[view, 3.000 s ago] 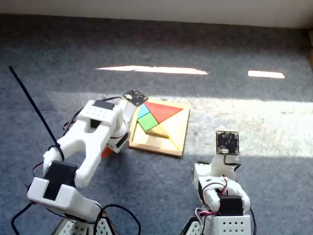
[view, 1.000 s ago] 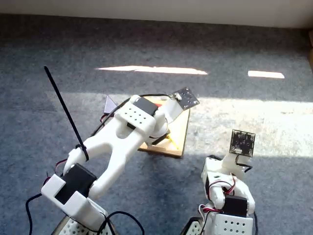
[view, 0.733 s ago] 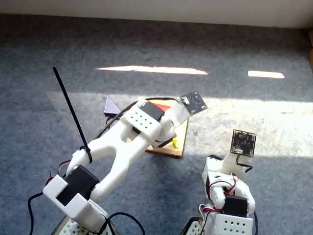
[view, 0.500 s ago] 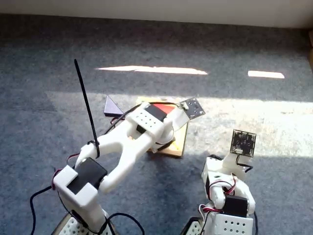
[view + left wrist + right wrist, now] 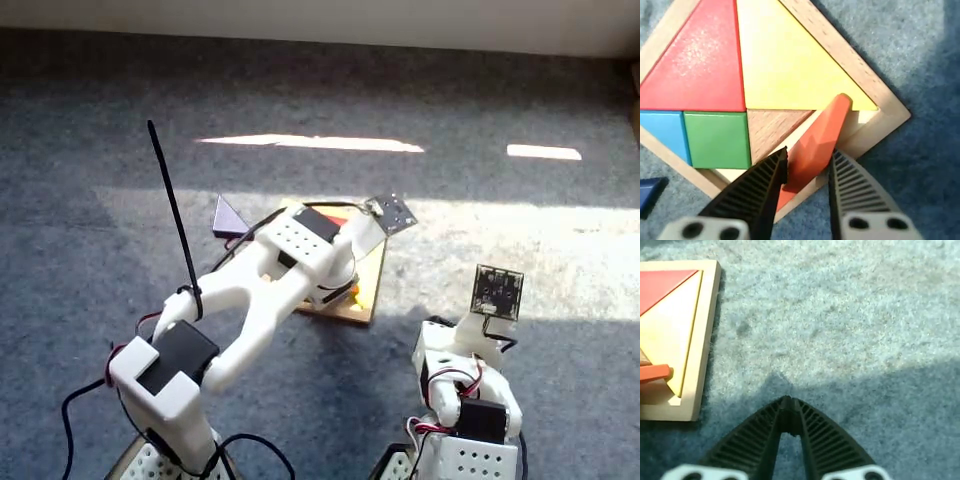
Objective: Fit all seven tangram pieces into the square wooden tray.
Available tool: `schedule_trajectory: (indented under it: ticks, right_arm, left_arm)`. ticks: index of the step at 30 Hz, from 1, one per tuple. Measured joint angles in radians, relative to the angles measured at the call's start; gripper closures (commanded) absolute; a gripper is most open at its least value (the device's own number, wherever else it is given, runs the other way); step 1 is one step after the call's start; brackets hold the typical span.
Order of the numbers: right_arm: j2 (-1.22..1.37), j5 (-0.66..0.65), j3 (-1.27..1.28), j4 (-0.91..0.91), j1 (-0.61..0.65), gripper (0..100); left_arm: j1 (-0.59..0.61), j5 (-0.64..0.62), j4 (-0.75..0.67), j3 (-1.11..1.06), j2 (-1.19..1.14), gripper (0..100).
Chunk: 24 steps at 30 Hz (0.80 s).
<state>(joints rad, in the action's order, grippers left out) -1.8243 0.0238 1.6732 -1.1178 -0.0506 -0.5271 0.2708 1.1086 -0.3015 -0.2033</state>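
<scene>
**Left arm over tray, orange piece in grip**

- Counter (image 5: 520,230): grey-blue carpet covering, sun strips across it.
- Left arm (image 5: 270,280): stretched across the near part of the tray and hiding most of it from above. A black rod (image 5: 170,200) sticks up from the arm.
- Right arm (image 5: 465,400): folded back, near the tray's right side but apart from it.
- Tray (image 5: 850,62): holds the red triangle (image 5: 695,65) and yellow triangle (image 5: 790,65) side by side, with the green square (image 5: 717,140) and blue piece (image 5: 660,135) below the red.
- Left arm's fingers (image 5: 760,185): clamped on the orange piece (image 5: 817,142), held on edge and tilted over the bare slot, its tip at the yellow triangle's corner.
- Right arm's fingers (image 5: 765,430): pressed together, nothing between them, above bare carpet.
- Purple triangle (image 5: 228,216): on the carpet left of the tray.
- Change: three seconds ago the left arm was at the tray's left side. It has swung over the tray, uncovering the purple triangle.
</scene>
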Motion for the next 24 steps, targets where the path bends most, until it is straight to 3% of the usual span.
schedule_trajectory:
  ticks: [9,24]
  right_arm:
    - [0.0,0.0,0.0,0.0,0.0,99.3]
    - [0.0,0.0,0.0,0.0,0.0,99.3]
  left_arm:
    - [0.077,-0.002,0.008,-0.002,0.031,85]
    - [0.092,-0.008,0.008,-0.002,0.12,86]
